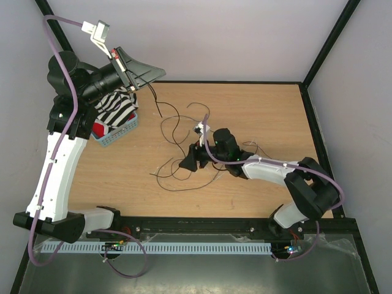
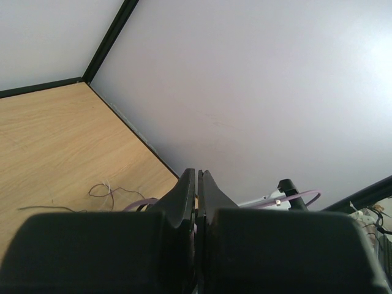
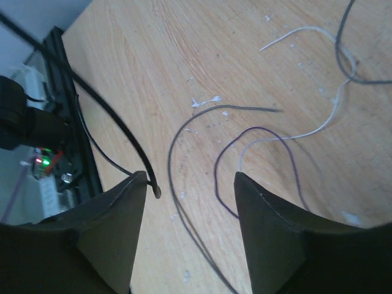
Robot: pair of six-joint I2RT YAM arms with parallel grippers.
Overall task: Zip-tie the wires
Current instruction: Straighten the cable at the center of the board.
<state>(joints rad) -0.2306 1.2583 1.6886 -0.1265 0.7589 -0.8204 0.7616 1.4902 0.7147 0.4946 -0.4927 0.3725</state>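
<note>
Seen from above, two robot arms are bolted at the near edge of a wooden table (image 1: 269,110). The right arm reaches in low over the middle, and its right claw (image 1: 193,158) sits a hand's width above the wood with the fingers apart, gripping nothing. Its wrist camera shows the wires (image 3: 257,131) lying flat on the table in the gap between the two fingers: thin dark loops and one pale strand. A thicker black strand ends just beside the finger (image 3: 119,226) on the left of that view. Beyond the claw the wires sprawl in a loose tangle across the middle of the table. Further back on the left stands a blue basket (image 1: 122,133) holding striped black-and-white cloth (image 1: 117,107). Raised above the basket, the left claw (image 1: 160,72) has its fingers pressed together; whether anything thin is pinched there is unclear.
</note>
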